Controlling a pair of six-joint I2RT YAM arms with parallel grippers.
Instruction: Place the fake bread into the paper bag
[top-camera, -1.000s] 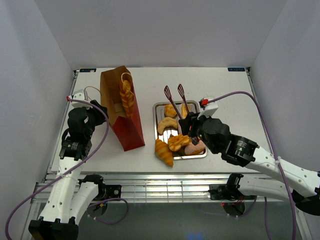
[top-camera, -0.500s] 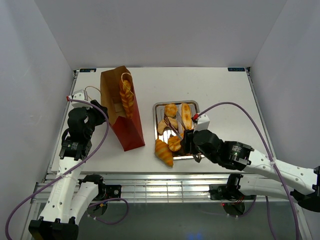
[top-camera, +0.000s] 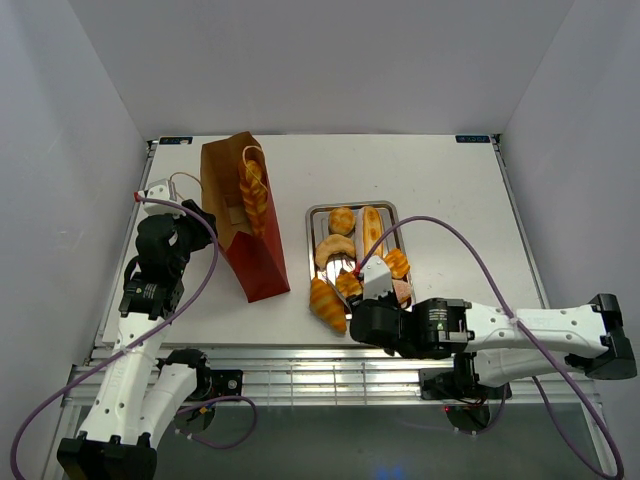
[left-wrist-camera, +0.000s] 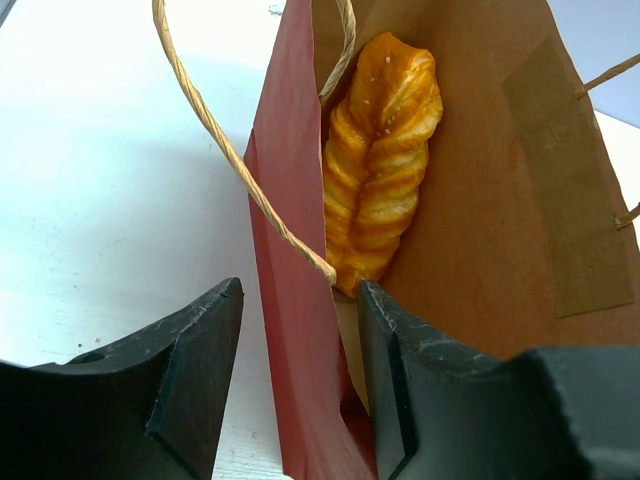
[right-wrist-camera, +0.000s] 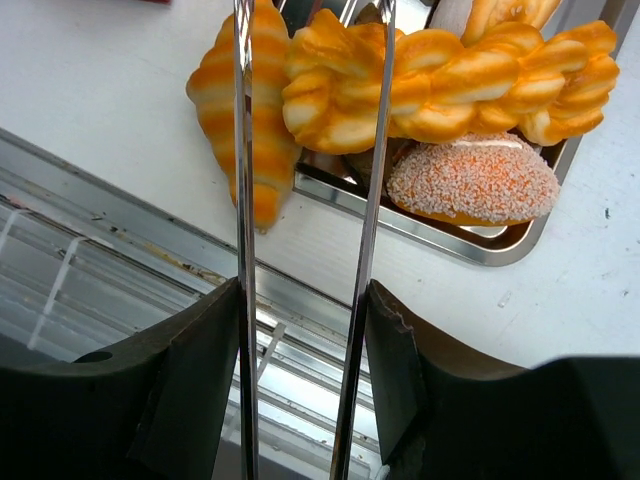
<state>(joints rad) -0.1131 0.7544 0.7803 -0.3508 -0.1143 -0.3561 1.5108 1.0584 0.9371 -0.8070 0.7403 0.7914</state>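
The red paper bag (top-camera: 245, 215) stands left of centre with a golden braided loaf (left-wrist-camera: 380, 170) inside. My left gripper (left-wrist-camera: 300, 370) is open, one finger outside and one inside the bag's wall (left-wrist-camera: 295, 300). My right gripper (right-wrist-camera: 305, 340) is shut on slim metal tongs (right-wrist-camera: 375, 200). Their arms reach a braided loaf (right-wrist-camera: 440, 85) at the near end of the silver tray (right-wrist-camera: 470, 250); their tips are hidden. A croissant (right-wrist-camera: 255, 120) lies on the table beside the tray, and a pinkish sprinkled roll (right-wrist-camera: 473, 180) lies in it. In the top view, my right gripper (top-camera: 368, 297) is at the tray's near edge.
More pastries lie in the tray (top-camera: 390, 208): a round roll (top-camera: 341, 219), a long loaf (top-camera: 372, 228) and a croissant (top-camera: 333, 250). The table's metal front rail (right-wrist-camera: 150, 250) runs just under my right gripper. White walls enclose the table.
My right arm has pulled back toward the near edge with the tongs, which now point at the tray's near end. The left arm and the bag have not moved.
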